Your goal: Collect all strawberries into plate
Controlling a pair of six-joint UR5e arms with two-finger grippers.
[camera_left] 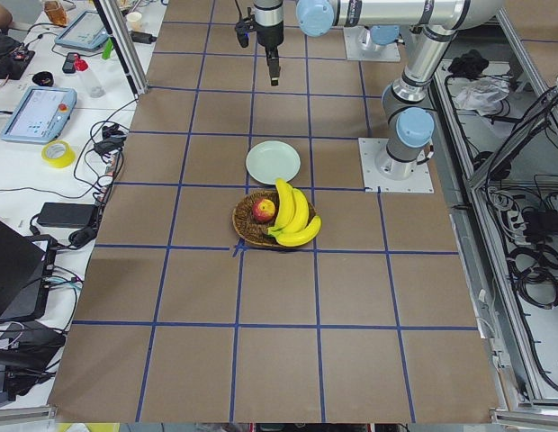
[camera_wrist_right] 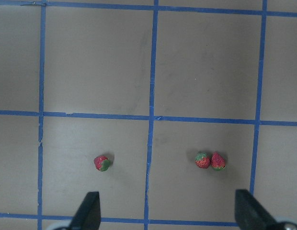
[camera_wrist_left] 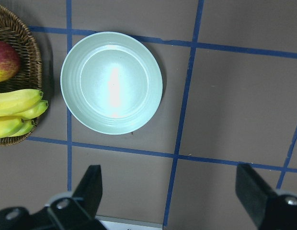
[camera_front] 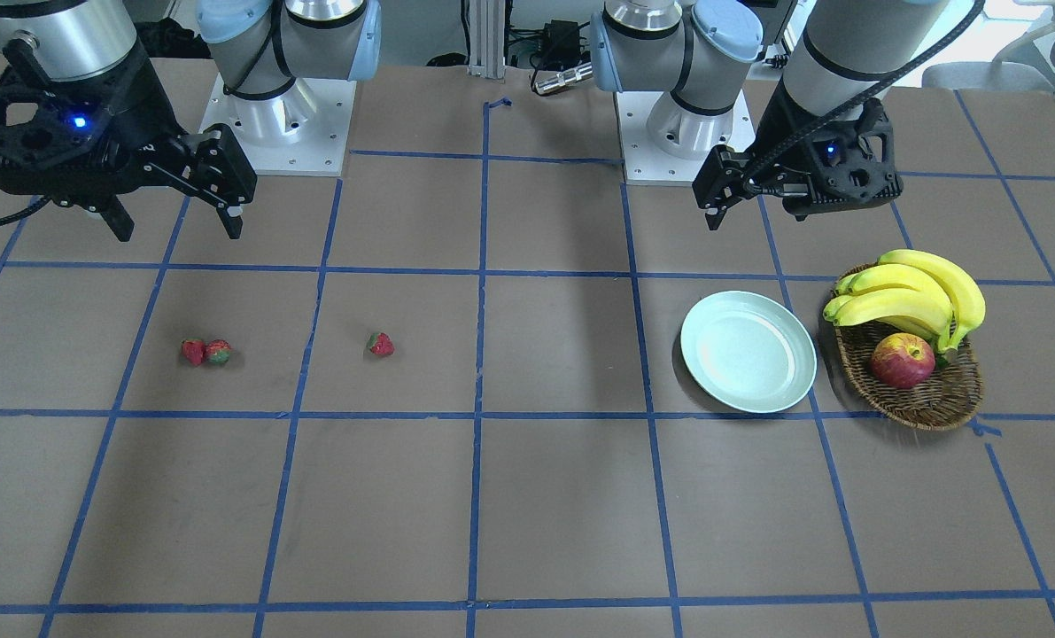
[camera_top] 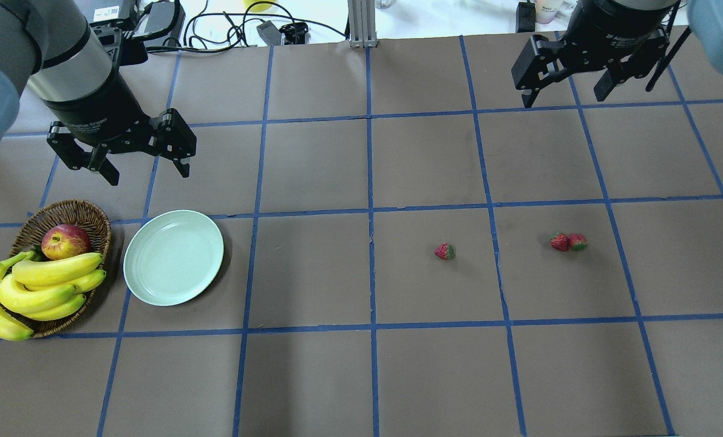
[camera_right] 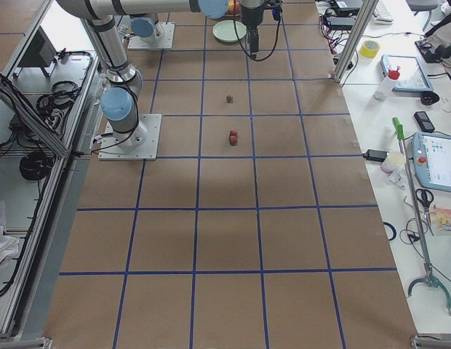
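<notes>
Bananas (camera_top: 33, 285) are lying in the basket (camera_top: 70, 209) at the bench's (camera_top: 312, 370) left end, the plate (camera_top: 173, 257) sitting just right of it, the left gripper (camera_top: 149, 176) hovering wide open beyond. A lone strawberry (camera_top: 444, 251) is lying right of centre, the strawberry pair (camera_top: 568, 242) touching farther right, the right gripper (camera_top: 561, 100) gaping wide beyond.

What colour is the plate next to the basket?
Pale mint green, plain; the plate shows best in the left wrist view.

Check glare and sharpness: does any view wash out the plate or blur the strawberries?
Left wrist view: a white glare streak washes out the centre of the plate, rim clear. Right wrist view: strawberries sharp, with soft shadows. Overhead view: plate evenly lit, no glare. Exterior right view: strawberries too small for detail, the close pair merging into one blob.
</notes>
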